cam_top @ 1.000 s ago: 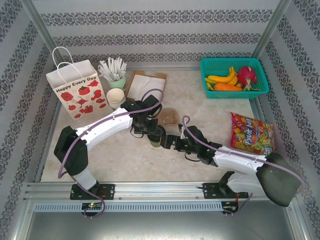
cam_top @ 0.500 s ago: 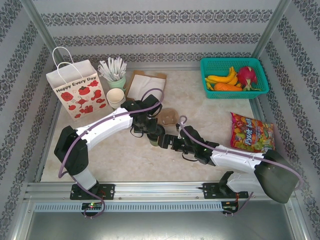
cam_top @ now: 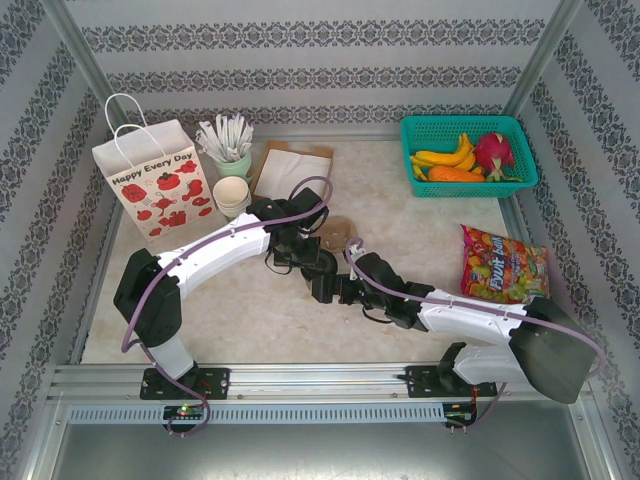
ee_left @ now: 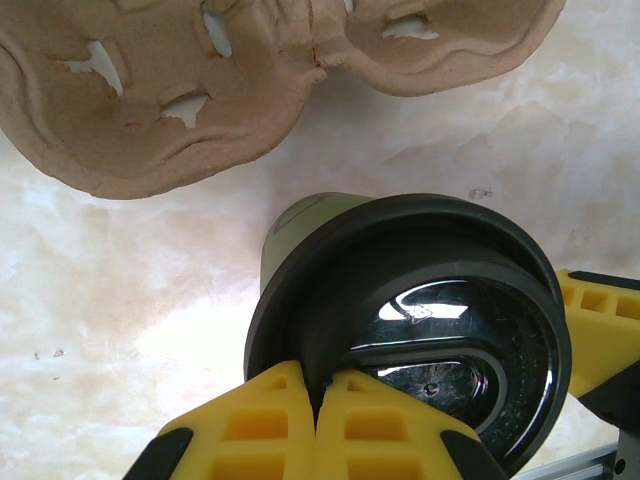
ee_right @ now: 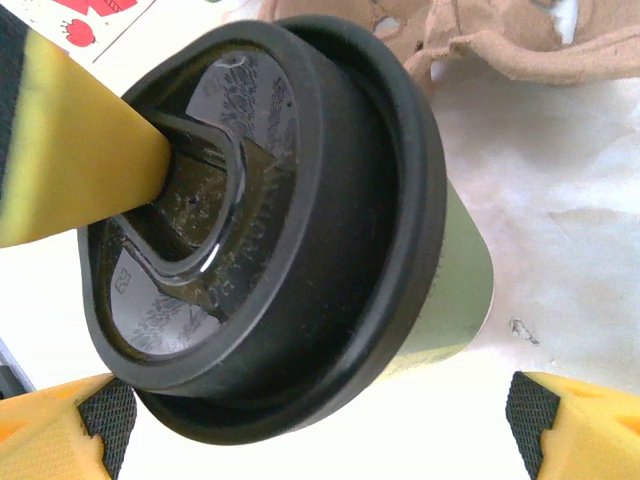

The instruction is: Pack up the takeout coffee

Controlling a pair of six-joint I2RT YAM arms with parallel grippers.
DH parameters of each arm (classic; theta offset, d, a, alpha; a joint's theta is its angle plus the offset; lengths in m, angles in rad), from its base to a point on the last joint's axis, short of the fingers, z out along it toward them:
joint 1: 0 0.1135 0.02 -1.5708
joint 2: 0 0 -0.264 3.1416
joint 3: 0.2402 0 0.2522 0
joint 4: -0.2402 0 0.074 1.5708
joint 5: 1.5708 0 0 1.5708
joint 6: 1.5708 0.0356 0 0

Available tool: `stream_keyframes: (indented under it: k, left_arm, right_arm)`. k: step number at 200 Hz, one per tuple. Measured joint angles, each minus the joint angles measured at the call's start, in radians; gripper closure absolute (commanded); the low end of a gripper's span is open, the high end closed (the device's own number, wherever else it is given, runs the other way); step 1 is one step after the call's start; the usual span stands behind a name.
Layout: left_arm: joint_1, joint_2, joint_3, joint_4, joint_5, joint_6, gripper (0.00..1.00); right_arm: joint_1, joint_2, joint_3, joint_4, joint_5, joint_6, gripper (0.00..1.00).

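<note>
**Table (cam_top: 250, 325), top view.** Both arms meet at mid-table. Compared with a second ago, the right arm (cam_top: 470, 318) has reached further toward the left arm (cam_top: 215, 245). The left arm has shifted only slightly.

**Paper bag (cam_top: 155, 180).** It stands well beyond and to the left of both grippers, unmoved.

**Cup carrier (ee_left: 180, 90).** The brown pulp tray lies flat just beyond the left gripper (ee_left: 318, 400), apart from the cup.

**Takeout coffee cup (ee_right: 455, 300).** The cup is olive-walled and stands on the table directly under the left gripper. It sits just outside the fingers (ee_right: 575, 425) of the right gripper (ee_right: 315, 428). A second ago that gripper was stopped just short of the cup, on its right side.

**Black lid (ee_left: 440, 300).** The lid is seated on the cup.

**Grippers.** The left gripper's yellow fingertips are pressed together, and their tips rest on the lid. The right gripper is spread wide. Its pads are beside the cup without touching it.
</note>
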Motion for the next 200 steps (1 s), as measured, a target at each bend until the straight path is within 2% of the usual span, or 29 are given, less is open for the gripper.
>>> stream_keyframes:
  k: [47, 135, 157, 200]
  left_arm:
    - [0.0, 0.001, 0.0, 0.0, 0.003, 0.0, 1.0]
    - [0.0, 0.008, 0.001, 0.047, 0.003, 0.012, 1.0]
    - [-0.005, 0.013, 0.015, 0.033, -0.006, 0.052, 1.0]
    - [-0.011, 0.048, 0.073, -0.012, -0.039, 0.174, 1.0]
  right_arm:
    - [0.005, 0.023, 0.006, 0.015, 0.024, -0.005, 0.05]
    - [-0.038, 0.024, 0.013, -0.005, -0.029, 0.05, 0.04]
    - [-0.09, -0.003, 0.013, -0.04, -0.106, 0.037, 0.04]
    - [-0.26, -0.026, 0.09, -0.196, -0.287, 0.031, 0.04]
